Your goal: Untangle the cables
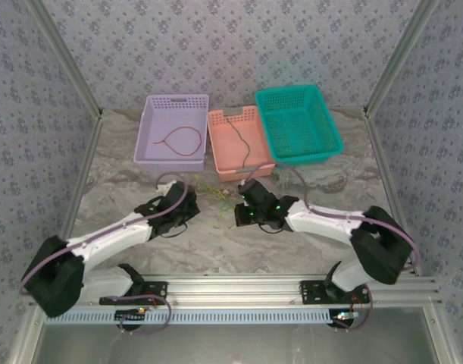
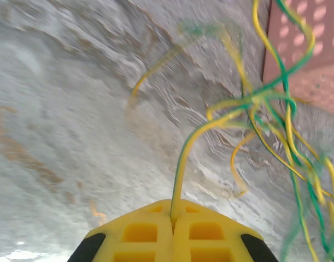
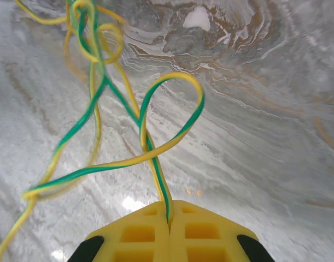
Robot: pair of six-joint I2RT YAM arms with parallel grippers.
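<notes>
1. The cables (image 1: 216, 199) lie in a loose yellow-and-green tangle on the table (image 1: 292, 250), between the two grippers and just in front of the pink basket (image 1: 242, 173).
2. The left gripper (image 1: 195, 205) sits at the tangle's left edge. In its wrist view the yellow jaws (image 2: 173, 210) are clenched together, pinching one yellow-green strand that rises from between them.
3. That strand runs up into the knot of cables (image 2: 259, 101), which hangs near the pink basket's wall (image 2: 314, 60).
4. The right gripper (image 1: 236, 211) sits at the tangle's right edge. In its wrist view the jaws (image 3: 169, 210) are also clamped on a single yellow-green strand.
5. That strand forms a heart-like loop (image 3: 172, 109) above the marbled surface. Other strands lead to a tighter knot (image 3: 93, 33) at the upper left.
6. A red cable (image 1: 182, 142) lies curled alone inside the purple basket (image 1: 176, 98).
7. A black cable (image 1: 242, 144) lies alone in the pink basket.
8. The teal basket (image 1: 288, 90) stands to the right, touching the pink one.
</notes>
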